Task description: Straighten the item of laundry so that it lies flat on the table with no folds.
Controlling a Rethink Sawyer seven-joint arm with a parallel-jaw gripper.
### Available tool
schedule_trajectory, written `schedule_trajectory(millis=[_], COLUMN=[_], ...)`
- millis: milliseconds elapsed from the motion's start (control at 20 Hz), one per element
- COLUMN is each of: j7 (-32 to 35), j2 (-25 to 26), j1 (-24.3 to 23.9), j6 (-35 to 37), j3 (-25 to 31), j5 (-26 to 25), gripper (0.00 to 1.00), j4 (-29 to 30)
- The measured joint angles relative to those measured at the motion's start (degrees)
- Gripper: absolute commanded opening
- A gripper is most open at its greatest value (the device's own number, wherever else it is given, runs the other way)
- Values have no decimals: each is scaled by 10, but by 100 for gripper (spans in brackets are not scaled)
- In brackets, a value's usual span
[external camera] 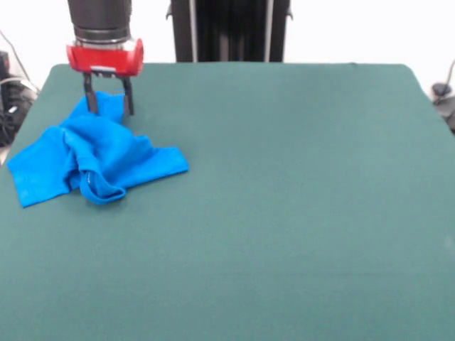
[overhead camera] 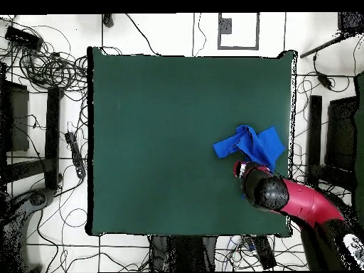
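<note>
The green surface (external camera: 284, 213) carries a crumpled blue shirt (external camera: 92, 160) near one corner, and the claw (external camera: 108, 106) stands at the shirt's far edge with prongs spread and nothing visibly held, so a grasp seems in hand, next calling for closing and pulling outward.

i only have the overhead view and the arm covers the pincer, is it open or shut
Observer: Open. In the front view the pincer has its two fingers apart, straddling the shirt's far edge.
Operator: is the shirt flat yet
Observer: No. The front view shows it bunched in raised folds, with a hem loop curled at its near side.
Operator: any print showing
Observer: None; only plain blue cloth faces up on the table.
</note>
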Motion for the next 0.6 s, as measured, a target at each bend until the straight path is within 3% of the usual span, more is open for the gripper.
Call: schedule_trajectory(millis=[600], j7=[0], j2=[73], j1=[0], j6=[-19], j3=[-2], j5=[-3], gripper=[100], j4=[-15])
